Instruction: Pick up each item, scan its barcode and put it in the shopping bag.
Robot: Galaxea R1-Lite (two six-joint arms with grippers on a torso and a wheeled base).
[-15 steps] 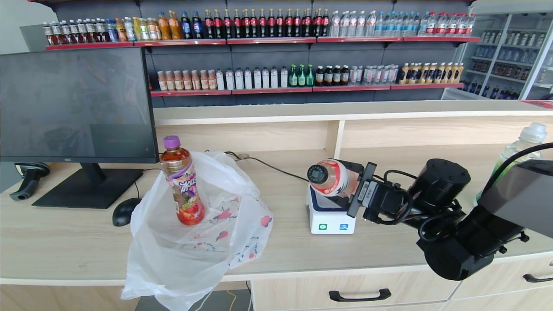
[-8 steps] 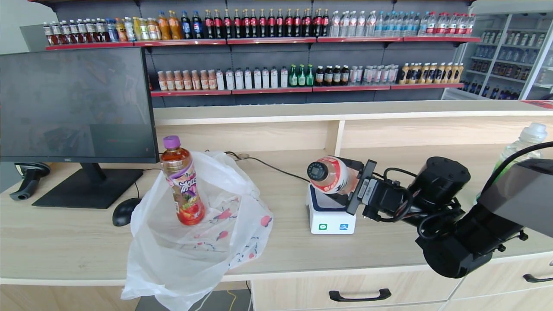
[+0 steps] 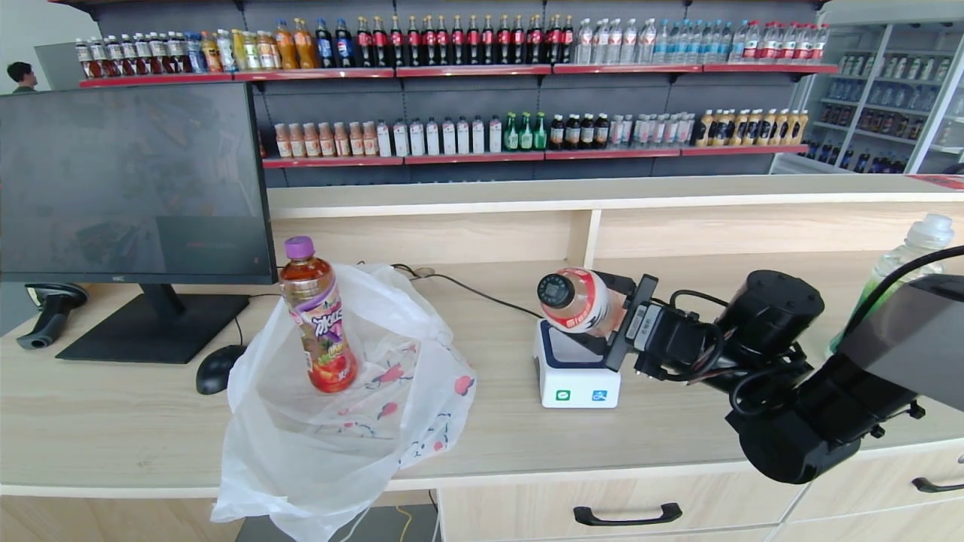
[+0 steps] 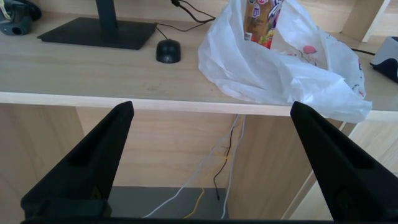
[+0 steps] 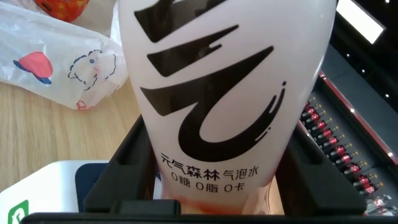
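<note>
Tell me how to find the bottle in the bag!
Find the big dark monitor; beside it lies an open white bag. The bottle stands in it, with a purple cap and amber drink, unlike the white bottle lying sideways over the scanner.

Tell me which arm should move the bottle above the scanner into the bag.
Right. The right pincer grips the white bottle over the scanner; the left pincer sits open, empty, below the counter edge.
</note>
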